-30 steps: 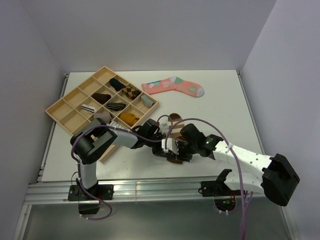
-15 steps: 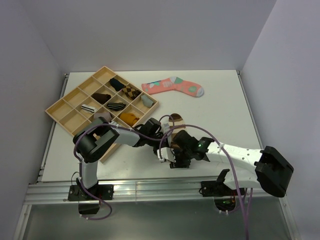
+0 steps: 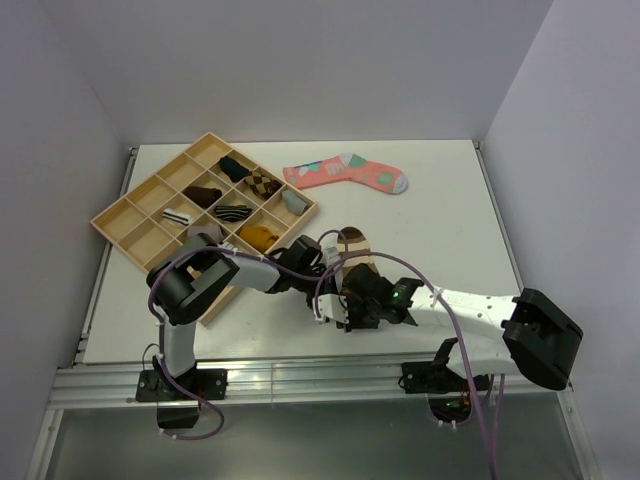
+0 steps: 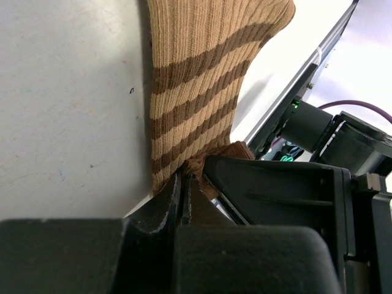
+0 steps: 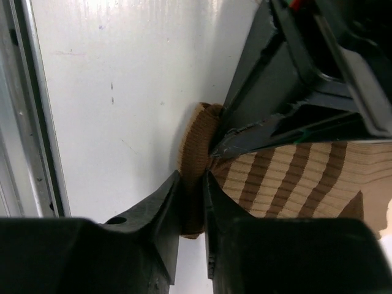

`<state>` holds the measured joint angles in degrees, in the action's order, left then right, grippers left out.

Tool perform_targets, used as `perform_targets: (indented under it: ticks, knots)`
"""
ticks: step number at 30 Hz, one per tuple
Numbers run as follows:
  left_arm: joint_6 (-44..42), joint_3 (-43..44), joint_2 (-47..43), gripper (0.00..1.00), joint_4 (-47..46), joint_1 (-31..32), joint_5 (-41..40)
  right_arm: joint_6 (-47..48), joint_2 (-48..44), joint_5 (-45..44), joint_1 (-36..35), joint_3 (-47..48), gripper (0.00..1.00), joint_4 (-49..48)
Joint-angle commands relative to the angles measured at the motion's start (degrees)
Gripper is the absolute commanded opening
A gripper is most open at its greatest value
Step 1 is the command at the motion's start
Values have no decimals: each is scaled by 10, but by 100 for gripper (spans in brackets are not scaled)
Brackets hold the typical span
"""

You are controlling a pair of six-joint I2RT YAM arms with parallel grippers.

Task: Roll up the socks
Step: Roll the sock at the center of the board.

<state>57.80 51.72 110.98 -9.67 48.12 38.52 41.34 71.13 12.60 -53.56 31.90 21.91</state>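
The brown sock with tan bands (image 3: 352, 248) lies near the table's front middle, its near end under both grippers. It shows at the upper middle of the left wrist view (image 4: 202, 92) and at the right of the right wrist view (image 5: 294, 184). My left gripper (image 3: 330, 268) is shut on the sock's brown end (image 4: 199, 168). My right gripper (image 3: 352, 308) is closing on the sock's folded brown cuff (image 5: 195, 153), right beside the left one. The white sock with black stripes is not on the table surface in these views.
A wooden compartment tray (image 3: 120, 215) at the back left holds several rolled socks. A coral-pink sock (image 3: 345, 172) lies at the back middle. The table's metal front rail (image 3: 300, 378) runs just in front of the grippers.
My right gripper has moved down beside the left gripper over the sock's near end. The sock's far end now shows more above the grippers.
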Motion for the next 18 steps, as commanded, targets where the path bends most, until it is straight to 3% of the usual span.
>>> perform_targets:
  ticks: [1, 5, 7, 12, 18]
  knots:
    - [6, -19, 7, 4, 3, -3, -29, -7, -10, 15, 20, 4, 23, 5]
    - [19, -49, -19, 17, -50, -3, -52, 10, 13, 94, 78, 39, 17, 70]
    - [19, -55, -39, 28, -51, -2, -85, 25, 30, 138, 115, 61, 17, 95]
    - [17, -93, -95, 37, -105, -2, -138, 56, 99, 210, 172, 119, 16, 177]
    - [5, -147, -160, 38, -155, -1, -194, 82, 202, 267, 209, 202, 15, 267]
